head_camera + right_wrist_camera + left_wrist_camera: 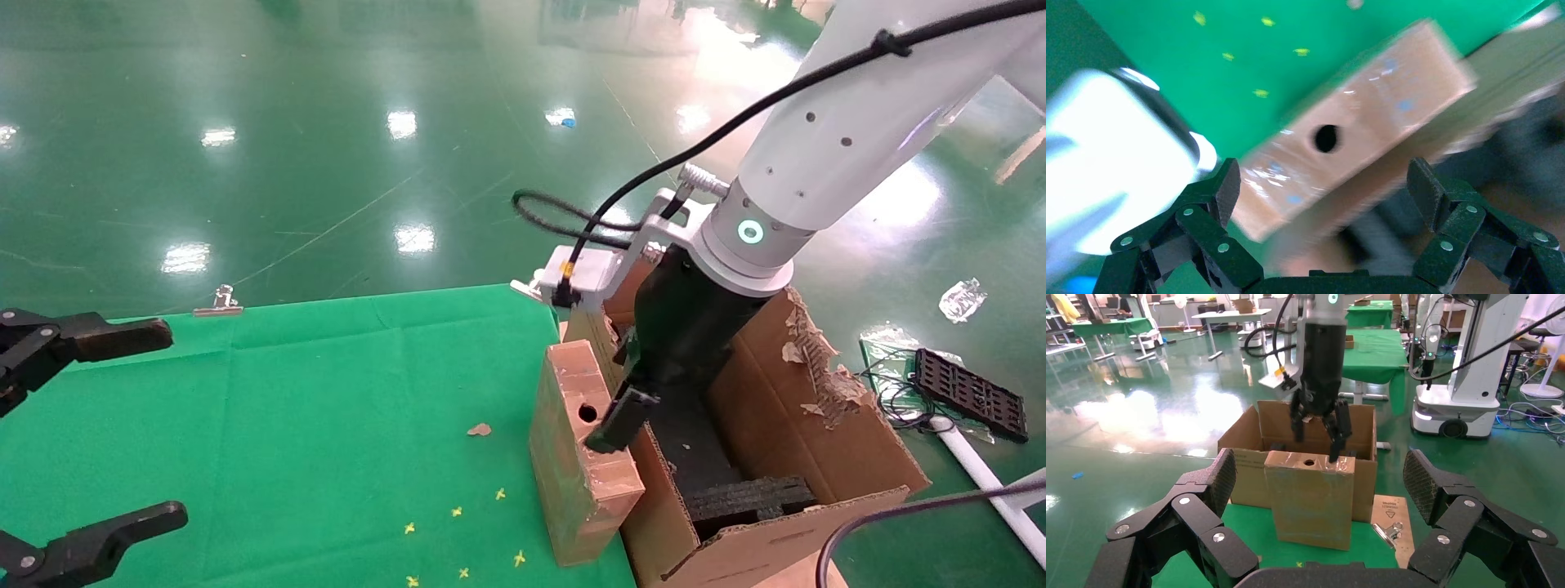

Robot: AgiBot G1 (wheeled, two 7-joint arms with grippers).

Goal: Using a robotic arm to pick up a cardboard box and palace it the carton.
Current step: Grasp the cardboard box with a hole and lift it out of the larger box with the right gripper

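The cardboard box (pixel 576 457), slim and tape-wrapped, stands upright on the green table (pixel 327 425) against the carton's (pixel 817 457) near wall, its holed narrow side facing up. The robotic arm reaches down from the upper right. Its right gripper (pixel 613 425) is open just above the box top, one fingertip (pixel 1333 454) at the top's carton-side end. From the left wrist the cardboard box (pixel 1310 499) fronts the carton (pixel 1242 438), with the right gripper (pixel 1318 435) above. The right wrist view looks down on the blurred cardboard box (pixel 1358 128) beyond the right gripper (pixel 1324 190). My left gripper (pixel 147 429) waits open at the far left.
Black foam blocks (pixel 752 498) lie inside the carton, whose far flap (pixel 817 367) is torn. A binder clip (pixel 219 302) sits on the table's back edge, another clip (pixel 1387 530) on a brown card. A black tray (pixel 968 392) and cables lie on the floor at right.
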